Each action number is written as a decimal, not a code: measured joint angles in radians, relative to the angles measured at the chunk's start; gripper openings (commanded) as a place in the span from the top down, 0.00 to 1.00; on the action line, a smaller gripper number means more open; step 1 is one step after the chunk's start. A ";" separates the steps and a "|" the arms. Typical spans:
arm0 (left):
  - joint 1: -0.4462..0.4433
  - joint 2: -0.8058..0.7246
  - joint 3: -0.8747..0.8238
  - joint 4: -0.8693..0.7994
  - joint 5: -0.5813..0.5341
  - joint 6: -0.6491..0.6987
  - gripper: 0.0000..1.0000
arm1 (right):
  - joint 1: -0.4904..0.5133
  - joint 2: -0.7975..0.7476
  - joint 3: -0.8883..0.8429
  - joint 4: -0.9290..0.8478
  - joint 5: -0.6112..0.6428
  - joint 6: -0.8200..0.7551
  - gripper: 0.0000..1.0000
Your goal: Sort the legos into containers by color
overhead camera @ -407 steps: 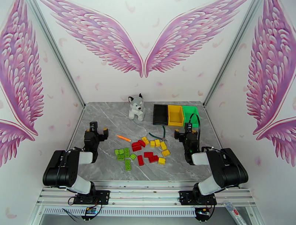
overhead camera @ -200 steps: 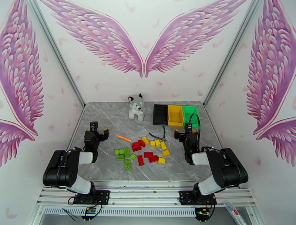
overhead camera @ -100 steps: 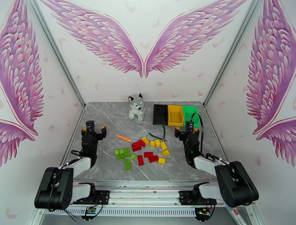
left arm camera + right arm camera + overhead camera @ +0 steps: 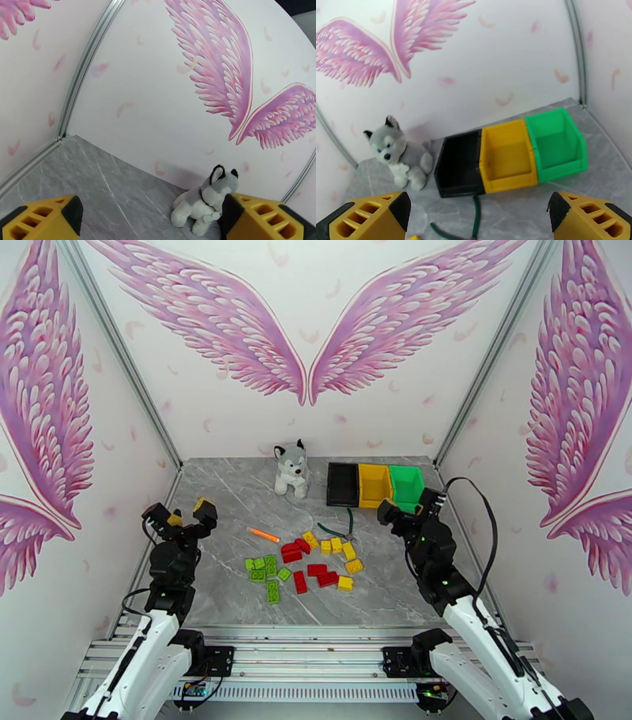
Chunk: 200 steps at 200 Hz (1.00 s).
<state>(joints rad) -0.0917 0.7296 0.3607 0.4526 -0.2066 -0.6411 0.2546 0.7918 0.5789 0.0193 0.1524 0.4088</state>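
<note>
— Where's everything on the tabletop (image 4: 237,493)?
— Containers (image 4: 374,499) in the far right corner, just beyond the right gripper (image 4: 408,505). Legos (image 4: 317,569) lie mid-table, between the arms.
— Who's nearer?
— Green ones lie toward the left gripper (image 4: 180,511), yellow toward the right. Both jaws spread wide, empty.

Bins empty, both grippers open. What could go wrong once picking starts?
The red, yellow and lime studded plastic bricks lie packed close, so a pinch may catch two colours. The green-handled pliers lie beside the yellow ones, toward the black, yellow and green plastic bins; a carry could snag them. No bin is red.
</note>
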 measured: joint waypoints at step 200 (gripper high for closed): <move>-0.370 0.119 0.111 -0.403 0.179 -0.044 0.01 | 0.449 0.803 0.426 -0.422 -0.026 0.016 0.34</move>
<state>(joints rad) -0.4614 0.8482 0.4717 0.0494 -0.0280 -0.6853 0.7033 1.5951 1.0050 -0.4023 0.1268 0.4244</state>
